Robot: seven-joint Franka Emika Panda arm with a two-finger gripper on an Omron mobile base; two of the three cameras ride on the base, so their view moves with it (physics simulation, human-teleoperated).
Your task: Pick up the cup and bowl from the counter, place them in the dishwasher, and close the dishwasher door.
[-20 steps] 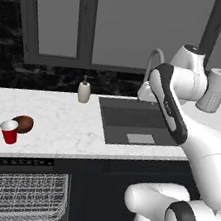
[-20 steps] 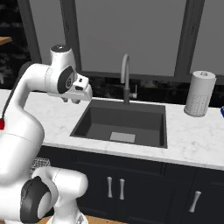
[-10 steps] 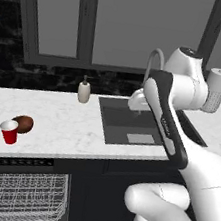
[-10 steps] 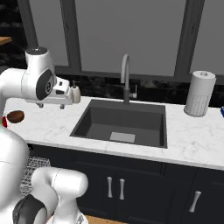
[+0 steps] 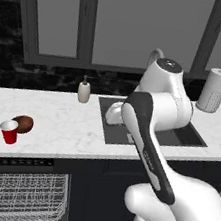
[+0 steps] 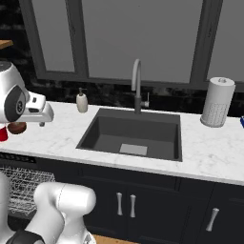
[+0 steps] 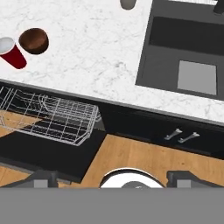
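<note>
The red cup stands on the white counter, and the brown bowl sits right beside it. From the left base camera, the cup and bowl are at the counter's left end. Below them the dishwasher is open. Its wire rack is pulled out over the lowered dishwasher door. My gripper hangs high over the counter's front edge, left of the sink, well apart from the cup. It is open, with nothing between its tips. The gripper is well away from the bowl.
A dark sink with a faucet is set in the counter. A beige soap dispenser stands behind the sink's left corner and a paper towel roll at the right. Dark cabinet doors with handles are under the sink, above a wood floor.
The arm has swung left, from above the sink to over the counter beside it. The cup, bowl and dishwasher have not moved.
</note>
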